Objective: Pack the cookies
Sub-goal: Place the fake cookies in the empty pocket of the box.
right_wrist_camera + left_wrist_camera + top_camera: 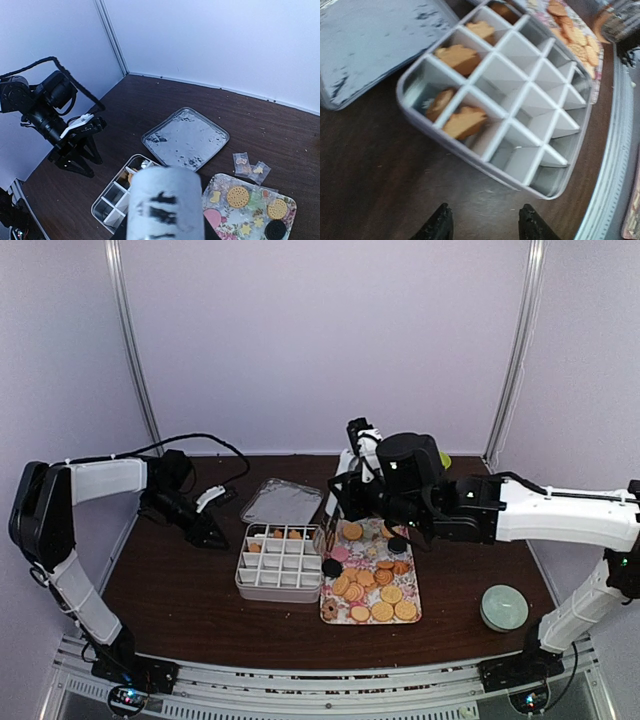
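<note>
1. The cookies [375,585] are mostly lying on the floral tray [250,220] at the middle of the bench [180,590]. Golden rounds are crowding its near half, with a few pink ones among them and a dark one sitting at its left rim.
2. More golden cookies are sitting in the divided box [278,565], which is standing just left of the tray. They are filling about five cells on the side nearest the silver lid [282,502]. Blur in the left wrist view is making their outlines hard to read.
3. The lid is lying flat behind the box. I cannot tell whether the two are touching.
4. The left tool [485,227] is pointing down at the bench to the left of the box, with its fingers standing apart and nothing between them. Only the two dark tips are showing in its own view, where the bottom edge is cutting off the rest.
5. The right arm [560,512] is reaching in over the far half of the tray and hiding the cookies beneath it.
6. The right tool [345,502] is getting lost in a dark mass in the top view. In its own view a blurred pale cylinder [164,205] with black marks is standing between the fingers. They are slightly apart and most likely gripping it.
7. Two small clear packets [250,165] are lying beyond the tray.
8. A pale green round container [503,607] is sitting well to the tray's right.
</note>
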Robot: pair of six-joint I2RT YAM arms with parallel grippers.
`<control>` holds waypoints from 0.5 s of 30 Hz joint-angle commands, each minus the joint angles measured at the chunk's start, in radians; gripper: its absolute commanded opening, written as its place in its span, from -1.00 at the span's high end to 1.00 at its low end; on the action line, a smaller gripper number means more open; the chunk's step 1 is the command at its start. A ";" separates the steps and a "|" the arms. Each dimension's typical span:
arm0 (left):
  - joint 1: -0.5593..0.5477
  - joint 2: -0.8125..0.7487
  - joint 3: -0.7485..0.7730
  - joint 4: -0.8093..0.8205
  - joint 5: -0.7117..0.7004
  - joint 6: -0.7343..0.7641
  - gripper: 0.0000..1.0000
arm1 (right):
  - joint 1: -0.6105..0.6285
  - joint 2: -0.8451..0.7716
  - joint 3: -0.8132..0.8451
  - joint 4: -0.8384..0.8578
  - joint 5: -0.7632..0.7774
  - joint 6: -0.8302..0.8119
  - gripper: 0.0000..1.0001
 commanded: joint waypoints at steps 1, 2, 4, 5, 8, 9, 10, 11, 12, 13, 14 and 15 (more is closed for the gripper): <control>0.014 0.059 0.015 0.186 -0.206 -0.143 0.13 | -0.001 0.113 0.133 0.074 -0.026 -0.043 1.00; 0.007 0.076 0.015 0.206 -0.228 -0.163 0.14 | 0.000 0.139 0.163 0.074 -0.029 -0.050 1.00; -0.012 0.093 0.010 0.243 -0.247 -0.192 0.16 | 0.000 0.189 0.213 0.076 -0.032 -0.057 1.00; -0.024 0.098 0.003 0.261 -0.252 -0.207 0.17 | 0.001 0.209 0.232 0.077 -0.033 -0.060 1.00; -0.061 0.122 0.003 0.285 -0.245 -0.243 0.19 | 0.001 0.249 0.262 0.078 -0.023 -0.063 1.00; -0.071 0.131 0.006 0.286 -0.237 -0.253 0.18 | 0.001 0.257 0.263 0.083 -0.022 -0.063 1.00; -0.079 0.139 0.008 0.286 -0.224 -0.259 0.19 | 0.002 0.261 0.262 0.086 -0.020 -0.061 1.00; -0.088 0.149 0.016 0.272 -0.221 -0.255 0.19 | 0.002 0.263 0.259 0.086 -0.018 -0.061 1.00; -0.099 0.156 0.021 0.265 -0.215 -0.252 0.19 | 0.002 0.262 0.256 0.088 -0.015 -0.057 1.00; -0.106 0.159 0.023 0.259 -0.205 -0.247 0.19 | 0.002 0.258 0.248 0.090 -0.011 -0.055 1.00; -0.115 0.160 0.022 0.254 -0.195 -0.244 0.19 | 0.002 0.251 0.229 0.097 -0.009 -0.052 1.00; -0.122 0.162 0.021 0.250 -0.187 -0.243 0.19 | 0.002 0.241 0.215 0.104 -0.006 -0.050 1.00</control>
